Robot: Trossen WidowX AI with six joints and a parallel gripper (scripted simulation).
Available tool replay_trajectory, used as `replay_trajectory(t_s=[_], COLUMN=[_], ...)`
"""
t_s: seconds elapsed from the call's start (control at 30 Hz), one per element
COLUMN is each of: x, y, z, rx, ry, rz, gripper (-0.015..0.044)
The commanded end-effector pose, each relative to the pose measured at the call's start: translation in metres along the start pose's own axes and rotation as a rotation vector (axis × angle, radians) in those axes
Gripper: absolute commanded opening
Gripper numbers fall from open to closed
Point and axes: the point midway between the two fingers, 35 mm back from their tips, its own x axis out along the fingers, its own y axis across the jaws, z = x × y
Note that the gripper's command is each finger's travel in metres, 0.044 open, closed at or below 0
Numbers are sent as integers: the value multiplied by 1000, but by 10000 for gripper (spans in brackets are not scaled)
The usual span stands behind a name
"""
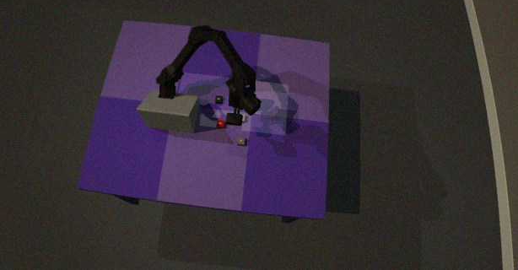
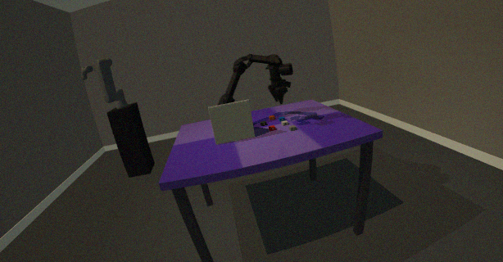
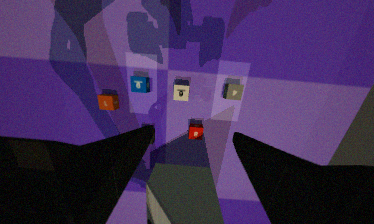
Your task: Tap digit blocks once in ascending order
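Several small digit blocks lie on the purple table. The wrist view shows an orange block, a blue block, a cream block, a grey block and a red block. The digits are too blurred to read. A dark block is mostly hidden behind the left finger in the wrist view. My gripper is open and empty. It hangs well above the blocks, roughly over the red block.
A grey box stands on the table beside the arm's base, close to the left of the blocks. A dark stand stands on the floor left of the table.
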Motion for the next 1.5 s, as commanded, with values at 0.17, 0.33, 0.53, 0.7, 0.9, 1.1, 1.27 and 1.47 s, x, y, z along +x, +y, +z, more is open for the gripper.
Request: replay_trajectory(t_s=[0.17, 0.33, 0.53, 0.7, 0.9, 1.1, 1.27, 1.47], x=[13, 18, 75, 99, 99, 99, 102, 112], y=[88, 101, 101, 103, 103, 103, 103, 103], z=[-67, -82, -79, -82, -82, -82, -82, -82], rx=[12, 12, 12, 11, 11, 11, 11, 11], ry=[5, 10, 8, 9, 9, 9, 8, 8], rz=[13, 16, 13, 19, 19, 19, 18, 18], gripper=[400, 400, 269, 138, 20, 20, 20, 20])
